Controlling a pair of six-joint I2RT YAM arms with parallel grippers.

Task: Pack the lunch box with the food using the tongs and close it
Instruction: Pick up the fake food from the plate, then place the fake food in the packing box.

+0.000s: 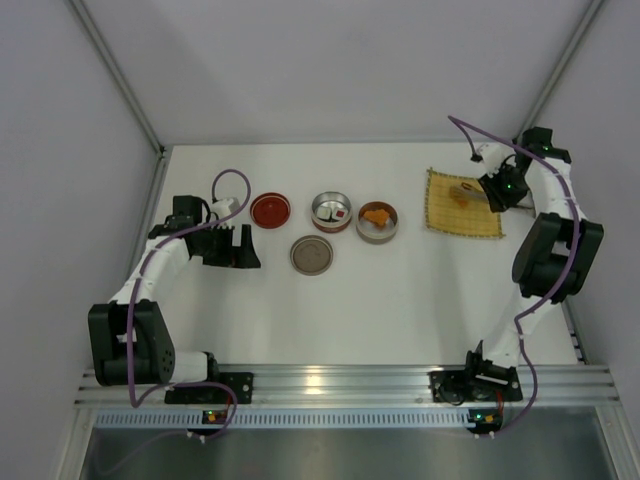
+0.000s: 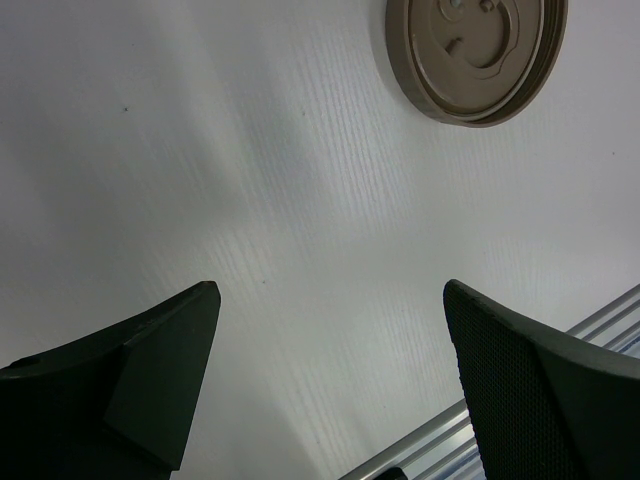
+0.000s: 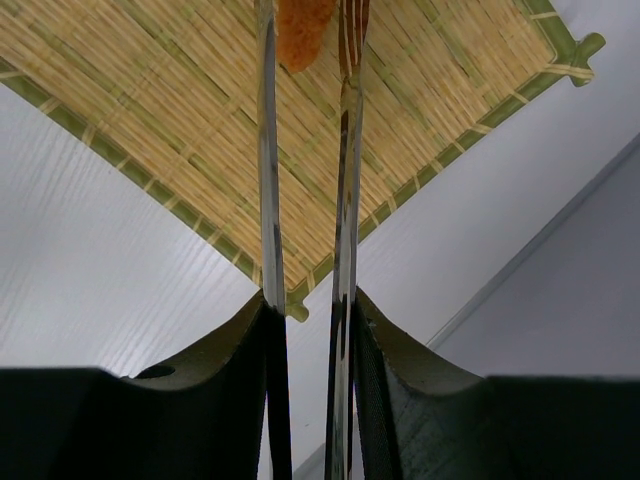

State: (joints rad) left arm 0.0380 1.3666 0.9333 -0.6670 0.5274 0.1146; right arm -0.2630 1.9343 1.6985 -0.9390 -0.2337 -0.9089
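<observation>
Orange food piece (image 3: 300, 30) sits on the mat (image 3: 150, 130), between the tongs (image 3: 268, 200) arms, which are pinched near parallel, so I'd call this the grab (tips run off frame). Right gripper (image 3: 308, 310) clamps both tong arms, jaws narrow, wrist over the mat's right edge. Left gripper (image 1: 235, 247) sits far left of the mat, jaws wide, empty. Nearest tin (image 1: 377, 221) sits just left of the mat.
</observation>
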